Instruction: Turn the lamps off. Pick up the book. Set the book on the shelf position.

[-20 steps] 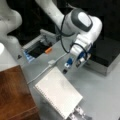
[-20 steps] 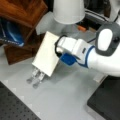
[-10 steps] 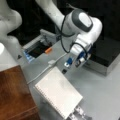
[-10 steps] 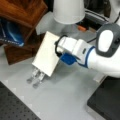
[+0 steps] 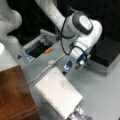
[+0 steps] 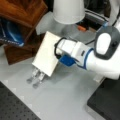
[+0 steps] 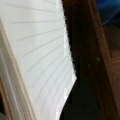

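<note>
The book is a flat white notebook with spiral holes along its left edge, and it hangs tilted above the grey table. My gripper is open around its far edge, which in a front view is the book's right side, with the gripper partly hidden behind it. Lined pages of the book fill the left of the wrist view. The shelf position, a reddish-brown wooden board, lies at the lower left in a front view and as the board at the upper left. A white lamp shade stands behind the book.
Perforated silver strips stick out under the book's lower end, also seen as strips. A black-topped metal box sits to the right. A grey tray with an orange piece lies behind. A blue object sits under the wood.
</note>
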